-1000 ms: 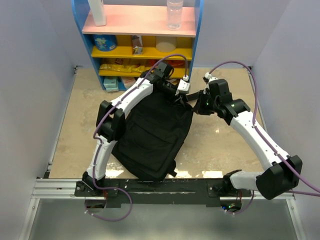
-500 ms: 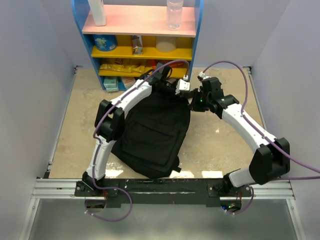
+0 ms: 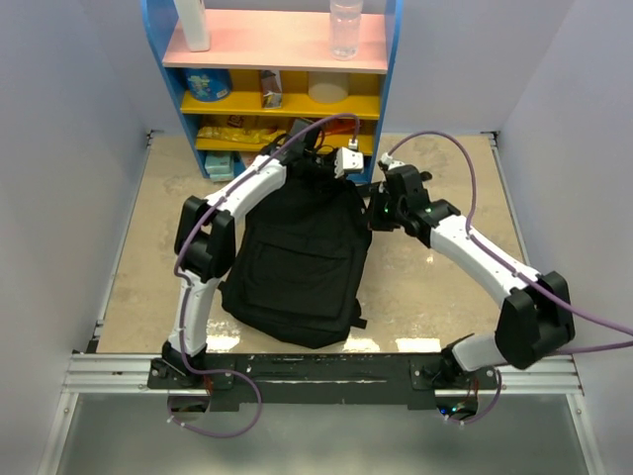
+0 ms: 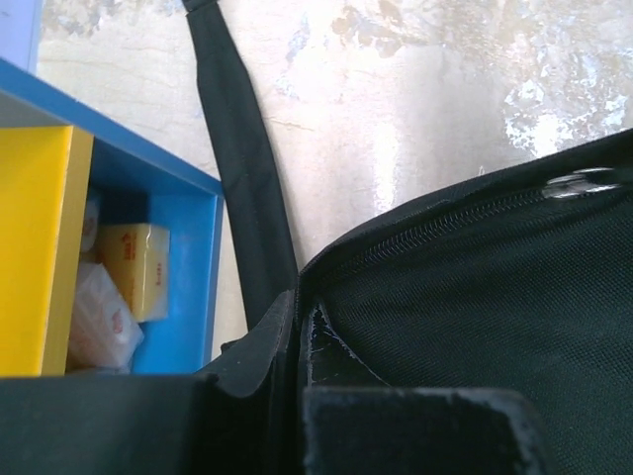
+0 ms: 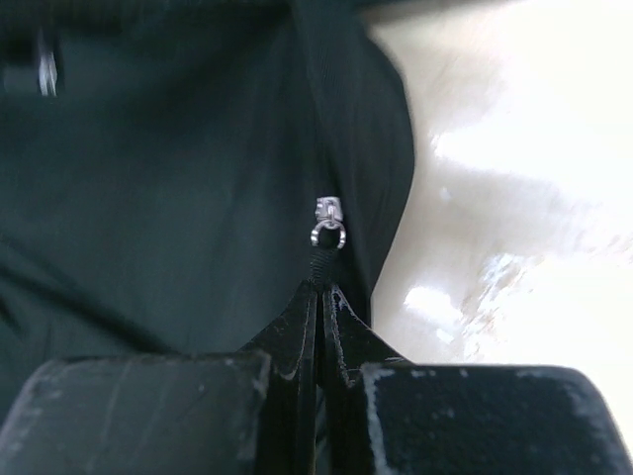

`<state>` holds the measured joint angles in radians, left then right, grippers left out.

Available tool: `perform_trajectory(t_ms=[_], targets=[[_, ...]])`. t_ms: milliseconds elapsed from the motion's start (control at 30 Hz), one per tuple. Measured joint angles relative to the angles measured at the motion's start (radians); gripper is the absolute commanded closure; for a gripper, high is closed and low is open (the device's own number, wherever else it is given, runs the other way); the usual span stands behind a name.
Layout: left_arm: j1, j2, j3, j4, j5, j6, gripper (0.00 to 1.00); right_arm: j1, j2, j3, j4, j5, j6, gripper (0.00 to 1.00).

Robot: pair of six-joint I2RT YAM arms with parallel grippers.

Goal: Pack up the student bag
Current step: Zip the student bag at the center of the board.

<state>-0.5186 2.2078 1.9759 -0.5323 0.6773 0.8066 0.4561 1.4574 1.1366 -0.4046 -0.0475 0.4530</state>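
Note:
The student bag (image 3: 297, 262), a large black fabric backpack, lies flat mid-table with its top toward the shelf. My left gripper (image 3: 312, 164) is at the bag's top edge. In the left wrist view it (image 4: 297, 309) is shut on the fabric rim beside the zip (image 4: 445, 220), and a black strap (image 4: 242, 168) runs away across the table. My right gripper (image 3: 375, 215) is at the bag's upper right side. In the right wrist view it (image 5: 318, 292) is shut on the black cord of the zipper pull, just below the silver slider (image 5: 327, 220).
A blue and yellow shelf unit (image 3: 287, 59) stands close behind the bag, holding packets, a clear bottle (image 3: 345, 25) and a white bottle (image 3: 193, 25). Its blue side wall (image 4: 188, 277) is right beside my left gripper. Walls close in the beige table (image 3: 435, 287) on both sides.
My left gripper has closed on the bag's top rim. Both arms have moved leftward, the left one also toward the shelf, and the bag's top has swung with them so it lies straighter.

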Motion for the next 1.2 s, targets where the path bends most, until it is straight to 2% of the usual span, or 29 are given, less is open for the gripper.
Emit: perform_trajectory(t_ms=[233,633,700,733,767,800,833,867,900,933,967,1133,1200], targets=[[0.022,-0.006,-0.009,0.003,-0.002,-0.012,1.00,0.027,-0.139,-0.115,-0.005,0.010,0.034,1.00],[0.077,-0.085,-0.079,0.009,-0.006,-0.014,1.00,0.034,-0.171,-0.147,0.012,-0.020,0.066,1.00],[0.091,-0.096,-0.097,0.015,-0.006,-0.018,0.93,0.040,-0.183,-0.172,0.013,-0.024,0.072,1.00],[0.096,-0.100,-0.105,0.018,-0.003,-0.022,0.83,0.042,-0.186,-0.178,0.016,-0.023,0.075,0.99],[0.098,-0.103,-0.109,0.019,-0.001,-0.027,0.77,0.043,-0.186,-0.177,0.018,-0.024,0.078,0.84],[0.098,-0.104,-0.110,0.019,-0.002,-0.036,0.71,0.043,-0.186,-0.176,0.019,-0.023,0.078,0.75],[0.098,-0.104,-0.110,0.022,-0.003,-0.037,0.59,0.043,-0.186,-0.172,0.016,-0.023,0.080,0.66],[0.097,-0.106,-0.111,0.023,-0.010,-0.043,0.51,0.043,-0.184,-0.165,0.005,-0.022,0.081,0.51],[0.097,-0.111,-0.115,0.029,-0.013,-0.050,0.35,0.043,-0.183,-0.154,-0.007,-0.019,0.079,0.43],[0.096,-0.122,-0.128,0.037,-0.013,-0.067,0.10,0.042,-0.180,-0.137,-0.019,-0.015,0.077,0.31],[0.095,-0.132,-0.140,0.042,-0.012,-0.072,0.00,0.040,-0.174,-0.115,-0.032,-0.012,0.072,0.25],[0.081,-0.210,-0.205,0.071,0.010,-0.191,0.00,0.015,-0.139,0.008,-0.048,0.004,0.054,0.11],[0.074,-0.239,-0.207,0.079,0.017,-0.242,0.00,-0.004,-0.130,0.045,-0.048,0.005,0.047,0.10]])
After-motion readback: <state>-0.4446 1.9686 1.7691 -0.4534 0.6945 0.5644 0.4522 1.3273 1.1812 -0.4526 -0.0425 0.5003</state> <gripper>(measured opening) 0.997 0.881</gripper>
